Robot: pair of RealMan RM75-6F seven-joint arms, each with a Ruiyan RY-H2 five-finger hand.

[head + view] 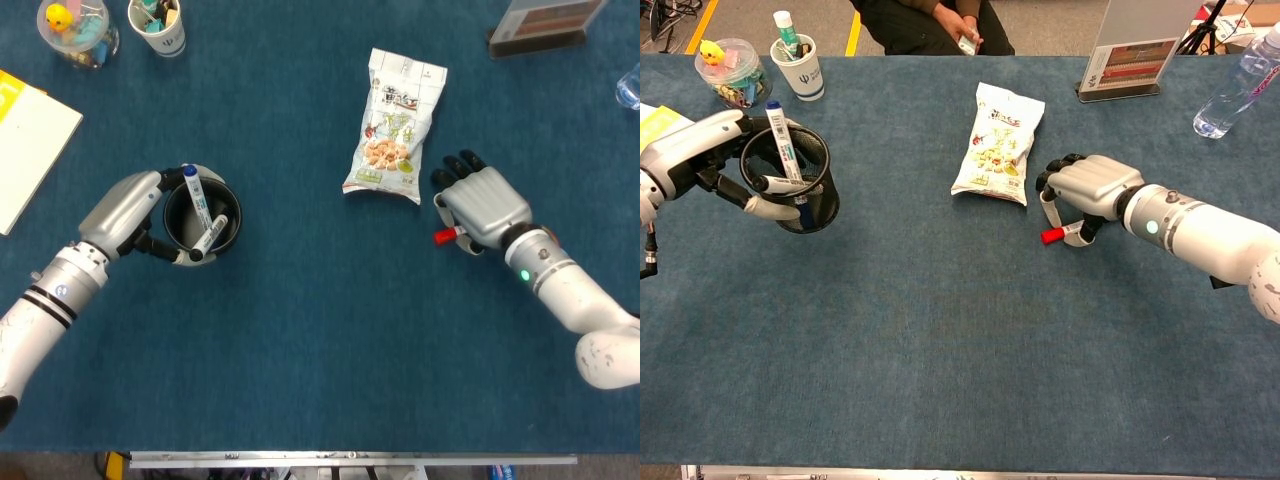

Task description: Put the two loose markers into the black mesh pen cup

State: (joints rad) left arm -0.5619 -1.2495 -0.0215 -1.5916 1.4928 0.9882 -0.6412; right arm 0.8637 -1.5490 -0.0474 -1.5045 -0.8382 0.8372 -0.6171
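Note:
The black mesh pen cup [228, 215] [818, 208] stands at the left, and my left hand [125, 210] [700, 150] grips it around its side. A blue-capped marker [195, 198] [780, 135] stands in the cup, with a white, black-tipped pen [212, 236] [775, 183] leaning beside it. At the right my right hand [485, 205] [1090, 185] is curled over the red marker [443, 236] [1050, 236] and holds it low at the table. The red cap end sticks out on the hand's left; most of the barrel is hidden.
A snack bag [393, 125] [998, 140] lies just left of my right hand. At the back left stand a paper cup of pens [798, 65] and a clear jar [728, 72]. A notebook [25, 140], a sign stand [1128, 55] and a water bottle [1238, 85] sit at the edges.

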